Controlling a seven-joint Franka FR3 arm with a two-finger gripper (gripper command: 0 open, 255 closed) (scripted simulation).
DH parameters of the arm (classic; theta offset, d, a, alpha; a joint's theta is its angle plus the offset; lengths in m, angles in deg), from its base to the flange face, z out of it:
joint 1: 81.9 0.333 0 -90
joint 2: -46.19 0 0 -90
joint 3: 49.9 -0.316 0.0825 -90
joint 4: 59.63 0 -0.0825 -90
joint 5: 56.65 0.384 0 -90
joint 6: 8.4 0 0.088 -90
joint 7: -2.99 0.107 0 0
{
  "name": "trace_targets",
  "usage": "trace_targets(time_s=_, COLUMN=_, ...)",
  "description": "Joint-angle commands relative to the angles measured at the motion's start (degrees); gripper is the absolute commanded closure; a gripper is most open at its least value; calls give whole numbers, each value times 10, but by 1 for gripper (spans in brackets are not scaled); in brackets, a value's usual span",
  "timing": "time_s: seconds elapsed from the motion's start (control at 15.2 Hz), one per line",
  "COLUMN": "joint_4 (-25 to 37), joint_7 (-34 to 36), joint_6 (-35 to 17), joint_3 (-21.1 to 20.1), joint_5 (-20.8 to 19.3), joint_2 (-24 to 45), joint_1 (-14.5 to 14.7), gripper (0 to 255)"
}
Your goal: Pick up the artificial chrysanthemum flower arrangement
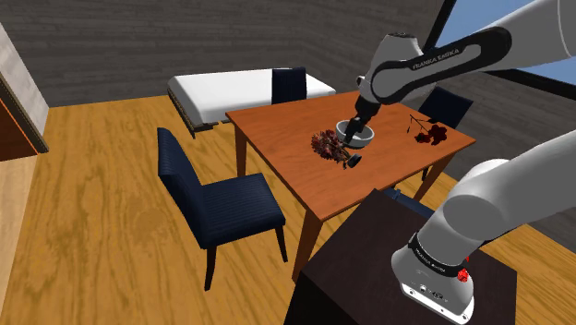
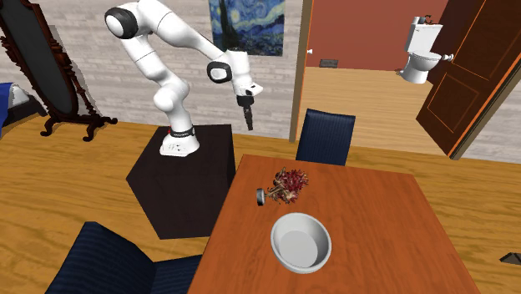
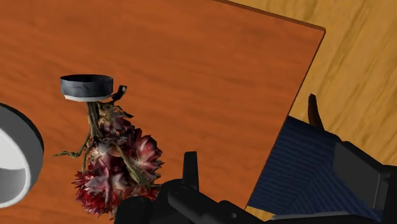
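Flower arrangement [image 2: 290,185], on table [image 2: 384,221], apart from gripper [image 2: 248,124]

reddish-brown wooden table [image 1: 277,129] [image 2: 376,217] [image 3: 191,57], rectangular. three things lie on it. dark red flower arrangement [image 1: 329,145] [image 2: 290,185] [image 3: 118,159] is on its side, its round dark base [image 2: 261,196] [image 3: 87,87] toward the second exterior view's left. grey bowl [image 1: 370,137] [image 2: 300,242] [image 3: 13,159] is upright just beside it, not touching. second dark red flower sprig [image 1: 429,132] is near the far end, well apart from both.
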Motion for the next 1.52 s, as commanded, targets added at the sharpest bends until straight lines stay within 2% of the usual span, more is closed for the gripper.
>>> trace_targets(time_s=0.0, joint_4=2, joint_7=-18, joint_6=-49, joint_3=18, joint_5=-5, joint_2=44, joint_1=-5, gripper=0)
trace_targets(time_s=0.26, joint_4=16, joint_7=-63, joint_6=-133, joint_3=55, joint_5=4, joint_2=132, joint_1=-8, gripper=0)
trace_targets(time_s=0.46, joint_4=36, joint_7=-111, joint_6=-191, joint_3=82, joint_5=35, joint_2=204, joint_1=-3, gripper=0)
trace_targets(time_s=0.59, joint_4=54, joint_7=-155, joint_6=-226, joint_3=95, joint_5=75, joint_2=254, joint_1=0, gripper=0)
trace_targets(time_s=0.79, joint_4=88, joint_7=-243, joint_6=-268, joint_3=94, joint_5=164, joint_2=330, joint_1=-11, gripper=0)
trace_targets(time_s=0.99, joint_4=131, joint_7=-328, joint_6=-299, joint_3=58, joint_5=250, joint_2=402, joint_1=-54, gripper=0)
trace_targets(time_s=1.12, joint_4=163, joint_7=-371, joint_6=-315, joint_3=26, joint_5=289, joint_2=447, joint_1=-94, gripper=0)
trace_targets(time_s=1.32, joint_4=216, joint_7=-419, joint_6=-335, joint_3=-15, joint_5=324, joint_2=512, joint_1=-149, gripper=0)
trace_targets(time_s=1.45, joint_4=232, joint_7=-431, joint_6=-345, joint_3=-30, joint_5=333, joint_2=534, joint_1=-167, gripper=0)
